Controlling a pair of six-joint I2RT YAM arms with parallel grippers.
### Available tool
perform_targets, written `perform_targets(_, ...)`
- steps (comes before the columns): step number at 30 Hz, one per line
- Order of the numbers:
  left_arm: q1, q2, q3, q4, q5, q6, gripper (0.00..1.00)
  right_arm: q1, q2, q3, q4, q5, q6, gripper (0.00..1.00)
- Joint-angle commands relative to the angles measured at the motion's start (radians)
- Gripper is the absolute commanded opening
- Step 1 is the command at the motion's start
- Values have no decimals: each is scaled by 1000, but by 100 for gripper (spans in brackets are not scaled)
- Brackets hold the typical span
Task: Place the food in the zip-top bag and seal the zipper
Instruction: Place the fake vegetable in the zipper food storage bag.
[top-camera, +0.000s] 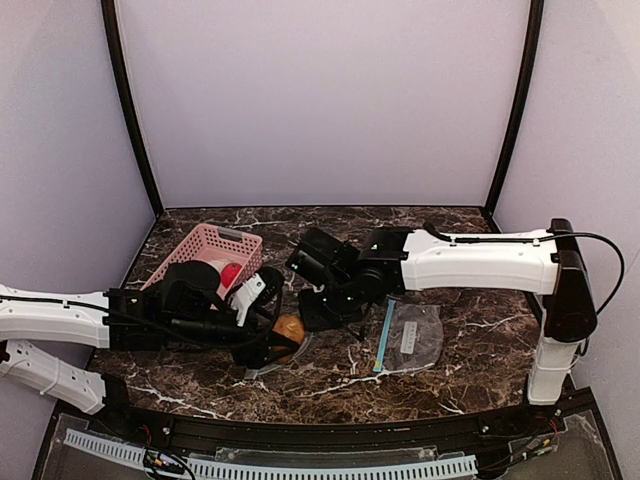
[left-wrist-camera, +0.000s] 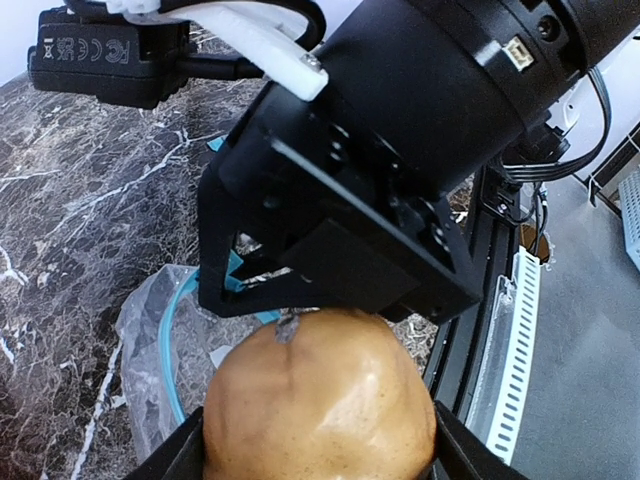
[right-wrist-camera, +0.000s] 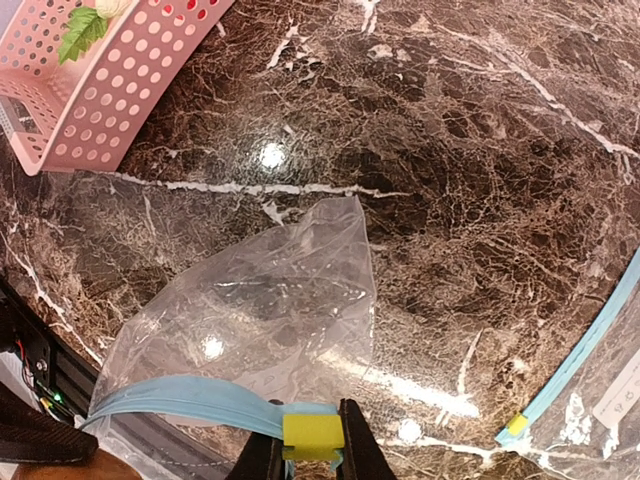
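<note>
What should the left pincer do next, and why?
Probably ease the left pincer forward to push the bun into the zip-top bag: it grips the bun close to the bag, whose blue zipper strip the right pincer pinches.

The bun (left-wrist-camera: 320, 400) between my left fingers (left-wrist-camera: 175, 462) ran off the bottom edge, and those fingers showed only as dark corners. My right wrist (left-wrist-camera: 400, 150) hid most of the bag (left-wrist-camera: 150, 340) beyond them. Only the tips of my right fingers (right-wrist-camera: 357, 450) showed. The basket (right-wrist-camera: 110, 80), far to their upper left, was cropped.
</note>
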Motion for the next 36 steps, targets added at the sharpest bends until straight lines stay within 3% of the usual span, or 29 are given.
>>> perform_targets(1,-6,12,17,-21,-65,23,46,-6,6,18,11,-3,-10,0)
perform_targets(11,-6,65,44,-85,-141,15,51,-6,7,24,12,-9,-13,0)
perform_targets(19,-6,76,60,-101,-155,8,70,-6,4,14,11,-8,-12,0)
perform_targets(27,-7,77,66,-112,-157,6,79,-6,7,18,12,-11,-12,0)
perform_targets(36,-6,39,79,-111,-138,-34,80,-6,7,16,10,-10,-12,0)
